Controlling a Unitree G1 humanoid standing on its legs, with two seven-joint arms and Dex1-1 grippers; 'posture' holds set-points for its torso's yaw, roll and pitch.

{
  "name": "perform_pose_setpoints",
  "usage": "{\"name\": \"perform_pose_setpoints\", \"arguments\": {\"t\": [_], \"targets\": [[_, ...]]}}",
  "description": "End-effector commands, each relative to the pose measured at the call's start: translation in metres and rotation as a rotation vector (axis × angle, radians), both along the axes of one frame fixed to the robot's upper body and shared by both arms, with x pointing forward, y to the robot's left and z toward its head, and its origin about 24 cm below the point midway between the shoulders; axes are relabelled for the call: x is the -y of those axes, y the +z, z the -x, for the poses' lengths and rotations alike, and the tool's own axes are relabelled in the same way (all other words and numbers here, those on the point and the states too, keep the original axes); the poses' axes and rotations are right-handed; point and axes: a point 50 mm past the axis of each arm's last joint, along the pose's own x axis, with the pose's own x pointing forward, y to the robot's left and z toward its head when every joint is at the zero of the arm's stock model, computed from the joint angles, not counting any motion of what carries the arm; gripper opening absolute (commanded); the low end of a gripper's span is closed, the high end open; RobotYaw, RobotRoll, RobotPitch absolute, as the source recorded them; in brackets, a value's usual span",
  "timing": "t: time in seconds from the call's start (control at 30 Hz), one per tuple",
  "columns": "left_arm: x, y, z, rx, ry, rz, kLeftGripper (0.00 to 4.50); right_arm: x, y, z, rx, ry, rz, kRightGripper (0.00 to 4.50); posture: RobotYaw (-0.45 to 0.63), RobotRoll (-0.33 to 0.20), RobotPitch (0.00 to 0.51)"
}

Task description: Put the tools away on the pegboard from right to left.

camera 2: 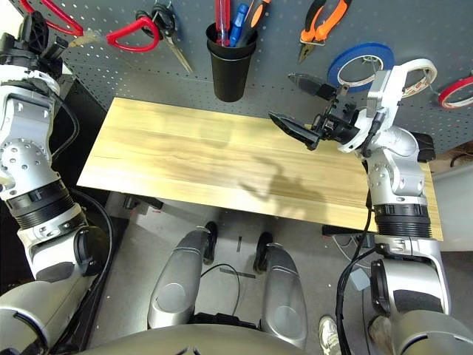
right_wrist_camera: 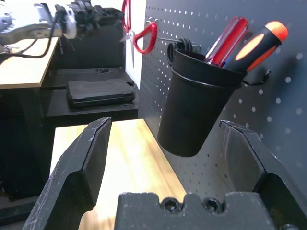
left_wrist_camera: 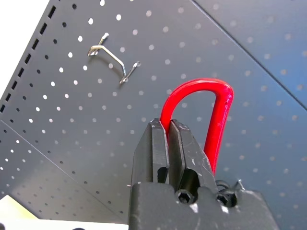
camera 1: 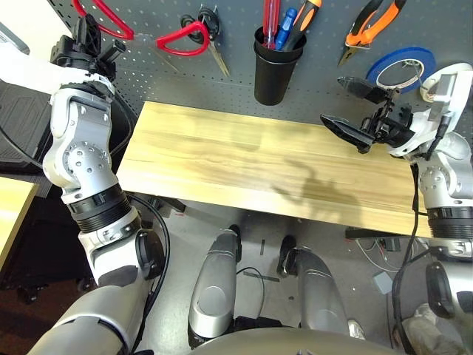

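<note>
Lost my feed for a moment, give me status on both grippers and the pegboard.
Left gripper shut on red-handled scissors, raised at the dark grey perforated pegboard. Bare metal hook just beyond. Right gripper open, empty, above the wooden table. Nothing blocking.

Red-handled scissors (camera 2: 52,18) in left gripper (camera 2: 41,37) at pegboard (camera 2: 414,29)

Silver-white shells are covering both forearms, with ribbed black collars ringing the joints. Black cables are looping beside each arm. The left gripper (left_wrist_camera: 173,143) and right gripper (right_wrist_camera: 165,158) are showing black fingers and hex screws at their bases.
</note>
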Motion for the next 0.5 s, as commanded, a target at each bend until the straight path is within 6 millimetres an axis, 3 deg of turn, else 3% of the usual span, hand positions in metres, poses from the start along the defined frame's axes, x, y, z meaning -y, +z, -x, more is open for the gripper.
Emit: {"name": "perform_pose_setpoints", "arguments": {"t": [0.03,0.3,0.5], "targets": [[-0.002,0.004,-0.007,0.011,0.020,-0.022,0.04,0.000,0.002,0.002,0.007,0.001,-0.007,4.50,0.26,0.000,0.252],[0.007,-0.002,-0.033,-0.035,0.012,-0.057,0.04,-0.004,0.001,0.002,0.012,0.006,-0.012,4.50,0.24,0.000,0.244],[0.034,-0.024,-0.046,-0.109,-0.055,-0.255,0.04,-0.007,0.007,0.006,-0.010,0.026,0.007,4.50,0.25,0.000,0.244]]}}
